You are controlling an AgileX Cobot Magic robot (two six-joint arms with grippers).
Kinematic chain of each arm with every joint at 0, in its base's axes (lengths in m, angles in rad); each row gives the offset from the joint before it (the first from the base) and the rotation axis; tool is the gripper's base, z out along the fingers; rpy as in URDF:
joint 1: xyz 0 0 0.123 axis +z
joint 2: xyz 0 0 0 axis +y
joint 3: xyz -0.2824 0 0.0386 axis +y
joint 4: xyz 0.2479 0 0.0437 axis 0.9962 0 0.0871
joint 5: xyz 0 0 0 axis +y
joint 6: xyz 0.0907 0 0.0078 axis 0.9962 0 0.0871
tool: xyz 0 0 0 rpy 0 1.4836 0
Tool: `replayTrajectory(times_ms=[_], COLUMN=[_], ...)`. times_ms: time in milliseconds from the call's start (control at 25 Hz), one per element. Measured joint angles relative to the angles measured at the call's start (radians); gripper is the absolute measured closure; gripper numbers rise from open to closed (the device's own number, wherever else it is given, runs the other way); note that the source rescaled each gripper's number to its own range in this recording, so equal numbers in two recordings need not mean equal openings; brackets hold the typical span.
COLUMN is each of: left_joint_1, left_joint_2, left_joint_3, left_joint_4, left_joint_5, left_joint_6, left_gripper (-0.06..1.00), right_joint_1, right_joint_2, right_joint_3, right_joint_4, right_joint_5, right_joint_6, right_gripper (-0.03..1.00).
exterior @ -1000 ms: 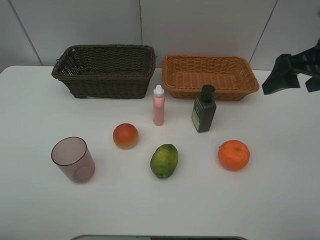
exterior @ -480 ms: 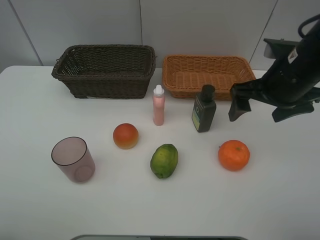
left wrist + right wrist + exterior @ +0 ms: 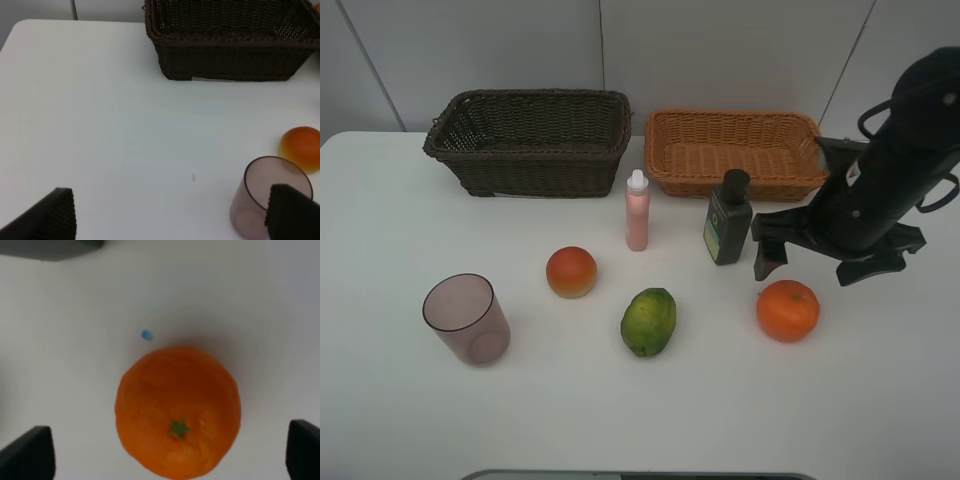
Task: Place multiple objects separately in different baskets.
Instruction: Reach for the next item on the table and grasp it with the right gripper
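right gripper (image 3: 805, 265) swings in from the side and now hovers, jaws wide and empty, over the orange (image 3: 787, 310). the fruit sits on the table (image 3: 880, 390) before the light basket (image 3: 740, 150), ready for a grasp.

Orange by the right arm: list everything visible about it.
The orange is round and bright orange, with dimpled peel and a small green stem star facing up. It looks whole and rests on the white table, right of the green fruit and in front of the dark bottle, touching neither. The right hand hovers open over it, with no contact seen.
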Motion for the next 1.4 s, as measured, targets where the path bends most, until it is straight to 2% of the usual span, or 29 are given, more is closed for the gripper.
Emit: replayTrajectory(times_ms=[440, 1040, 1320, 1400], left_joint_1=[0.000, 0.000, 0.000, 0.000], left_joint_2=[0.000, 0.000, 0.000, 0.000], left_joint_3=[0.000, 0.000, 0.000, 0.000], left_joint_4=[0.000, 0.000, 0.000, 0.000], left_joint_5=[0.000, 0.000, 0.000, 0.000], left_joint_6=[0.000, 0.000, 0.000, 0.000], left_gripper=[-0.04, -0.04, -0.04, -0.04], right_joint_1=[0.005, 0.005, 0.005, 0.005], right_joint_2=[0.104, 0.193, 0.236, 0.236], right_joint_3=[0.002, 0.054, 0.054, 0.054], right_joint_4=[0.008, 0.011, 0.021, 0.021], right_joint_5=[-0.035, -0.185, -0.192, -0.193], right_joint_6=[0.005, 0.008, 0.008, 0.010], right_gripper=[0.02, 0.02, 0.02, 0.04])
